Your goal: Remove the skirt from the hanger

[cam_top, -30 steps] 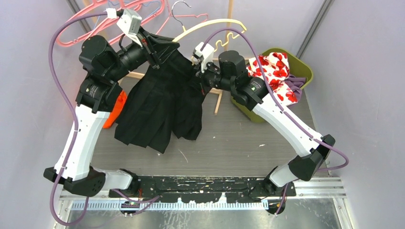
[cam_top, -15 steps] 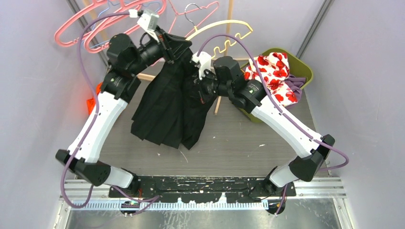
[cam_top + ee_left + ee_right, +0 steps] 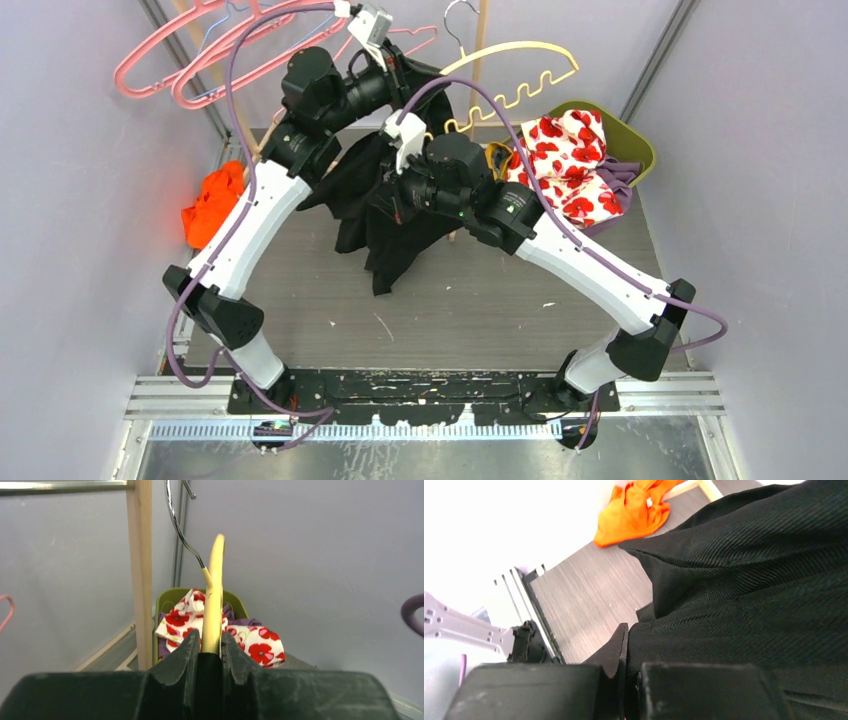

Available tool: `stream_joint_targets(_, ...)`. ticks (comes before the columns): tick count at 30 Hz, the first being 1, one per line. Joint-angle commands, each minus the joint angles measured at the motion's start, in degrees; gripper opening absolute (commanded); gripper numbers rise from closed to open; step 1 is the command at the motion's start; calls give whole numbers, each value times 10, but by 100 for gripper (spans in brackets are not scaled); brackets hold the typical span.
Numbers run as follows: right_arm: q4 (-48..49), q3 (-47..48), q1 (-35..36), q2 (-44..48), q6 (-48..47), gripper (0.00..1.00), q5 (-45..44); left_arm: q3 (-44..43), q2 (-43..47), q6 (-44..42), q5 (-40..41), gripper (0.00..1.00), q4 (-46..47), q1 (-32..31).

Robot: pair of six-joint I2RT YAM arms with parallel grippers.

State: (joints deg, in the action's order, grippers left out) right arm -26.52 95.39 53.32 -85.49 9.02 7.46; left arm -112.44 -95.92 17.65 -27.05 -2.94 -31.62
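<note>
The black skirt [image 3: 385,225] hangs bunched from the left end of a pale yellow hanger [image 3: 512,62] with a metal hook. My left gripper [image 3: 408,76] is held high at the back and is shut on the hanger's end, with black cloth in its jaws. In the left wrist view the hanger [image 3: 214,600] rises from between the fingers of that gripper [image 3: 210,644]. My right gripper [image 3: 393,193] sits below it and is shut on a fold of the skirt [image 3: 744,580]. In the right wrist view that gripper [image 3: 630,636] pinches the cloth.
Pink hangers [image 3: 190,55] hang at the back left. A wooden post [image 3: 480,30] stands behind the yellow hanger. A green bin [image 3: 630,140] with red-flowered cloth [image 3: 565,150] is at the back right. An orange cloth [image 3: 212,198] lies at the left wall.
My left arm has swung to the right with the hanger. The skirt has gone from long hanging folds to an uneven bunch. My right gripper has shifted left and down, still holding the cloth.
</note>
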Motion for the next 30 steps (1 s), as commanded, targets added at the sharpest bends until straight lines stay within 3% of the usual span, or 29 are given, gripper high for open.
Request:
stream_joint_targets(1, -7, -23, 54, -18, 24, 1, 48, -106, 11, -10, 40, 0, 132, 1)
stream_joint_targets(9, 10, -50, 58, -41, 34, 1, 32, -192, 57, -10, 58, 0, 67, 1)
stream_joint_targets(15, 10, -46, 65, -56, 30, 1, -3, -97, 141, 16, 51, 0, 115, 1)
stream_joint_targets(25, 37, -90, 69, -85, 37, 1, -22, -1, 287, -33, 131, 0, 167, 1)
stream_joint_targets(30, 19, -79, 69, -118, 37, 1, -20, -23, 294, -70, 140, 0, 134, 1)
